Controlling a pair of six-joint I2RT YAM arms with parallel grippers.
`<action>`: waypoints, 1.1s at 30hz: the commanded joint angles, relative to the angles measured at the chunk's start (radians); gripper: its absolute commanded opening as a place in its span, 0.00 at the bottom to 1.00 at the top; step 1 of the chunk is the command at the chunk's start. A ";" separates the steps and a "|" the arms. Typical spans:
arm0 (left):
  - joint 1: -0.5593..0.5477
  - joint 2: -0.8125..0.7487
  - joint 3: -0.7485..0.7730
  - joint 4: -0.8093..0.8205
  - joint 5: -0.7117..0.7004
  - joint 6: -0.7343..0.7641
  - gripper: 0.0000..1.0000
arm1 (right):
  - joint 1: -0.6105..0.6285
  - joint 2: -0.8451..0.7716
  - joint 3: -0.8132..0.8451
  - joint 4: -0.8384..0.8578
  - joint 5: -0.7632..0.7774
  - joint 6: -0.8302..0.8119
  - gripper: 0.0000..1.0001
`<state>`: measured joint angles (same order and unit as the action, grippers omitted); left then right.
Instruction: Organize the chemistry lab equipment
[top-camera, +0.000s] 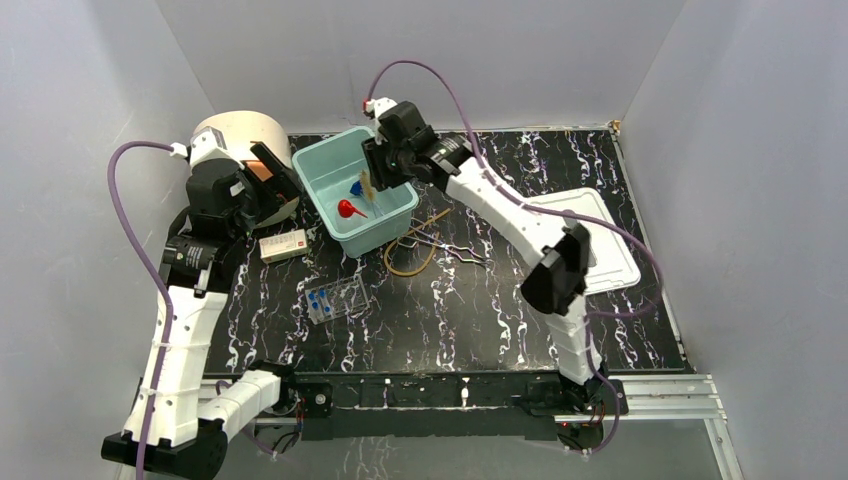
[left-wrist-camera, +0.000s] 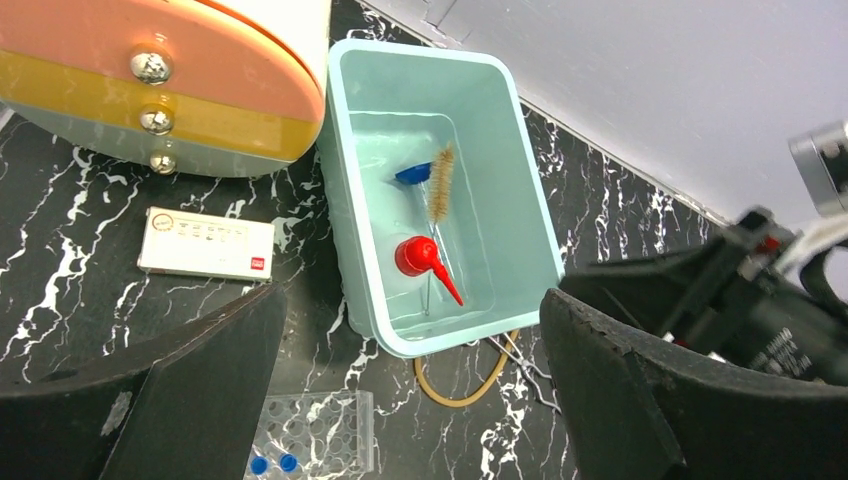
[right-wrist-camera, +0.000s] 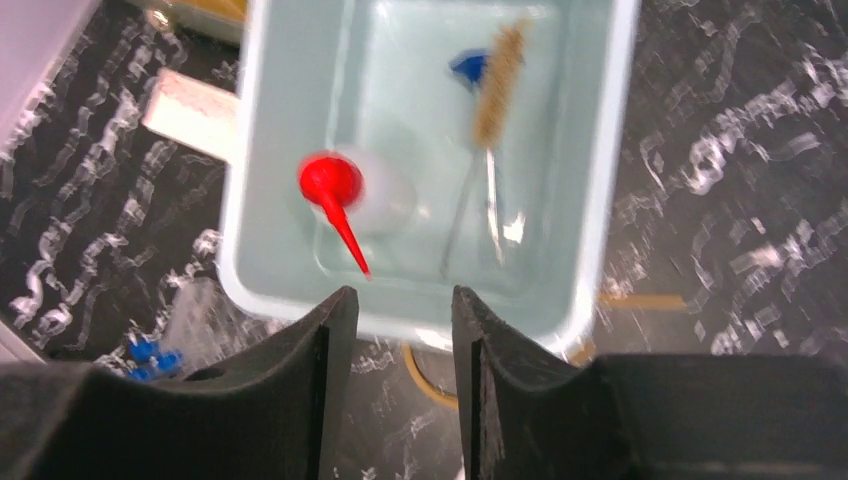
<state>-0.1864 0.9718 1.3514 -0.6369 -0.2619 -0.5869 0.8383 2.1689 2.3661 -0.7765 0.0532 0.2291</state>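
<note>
A pale green bin (top-camera: 378, 238) sits toward the back left of the black marbled desk (top-camera: 450, 320). Inside it a white squeeze bottle (right-wrist-camera: 385, 195) with a red nozzle stands upright, the nozzle pointing at the near wall. Beside the bottle lies a bristle brush (left-wrist-camera: 440, 185) on a wire handle. A small blue piece (left-wrist-camera: 412, 175) touches the brush head; what it belongs to I cannot tell. The right tool (right-wrist-camera: 400, 305) hangs over the right side of the bin, its two fingers a little apart with nothing between them. The left tool (left-wrist-camera: 410, 300) hovers over the desk left of the bin, near the large cream-and-orange drum (top-camera: 240, 135). Its fingers are spread wide and hold nothing. A small white box (top-camera: 283, 245) with a red mark lies flat on the desk between the drum and the bin. Nearer the arms stands a clear rack (top-camera: 345, 297) with blue-capped vials (top-camera: 318, 300) at its left end. Just beside the bin's near right corner lies an amber tubing loop (left-wrist-camera: 460, 404), partly tucked under the rim. Metal tongs (top-camera: 460, 250) lie across the desk next to the loop. A white tray (top-camera: 610, 260) rests at the right side of the desk, partly hidden by the right arm.
</note>
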 joint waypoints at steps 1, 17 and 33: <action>-0.002 -0.005 0.018 0.021 0.037 0.005 0.98 | -0.009 -0.243 -0.308 0.120 0.111 -0.041 0.51; -0.002 0.002 -0.024 0.046 0.081 -0.017 0.98 | -0.155 -0.700 -1.114 0.439 0.096 0.027 0.68; -0.002 -0.019 -0.040 0.055 0.077 0.003 0.98 | -0.167 -0.393 -1.188 0.568 0.078 -0.195 0.68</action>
<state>-0.1864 0.9825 1.3109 -0.6003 -0.1791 -0.6041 0.6750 1.7153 1.1614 -0.3019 0.1165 0.1509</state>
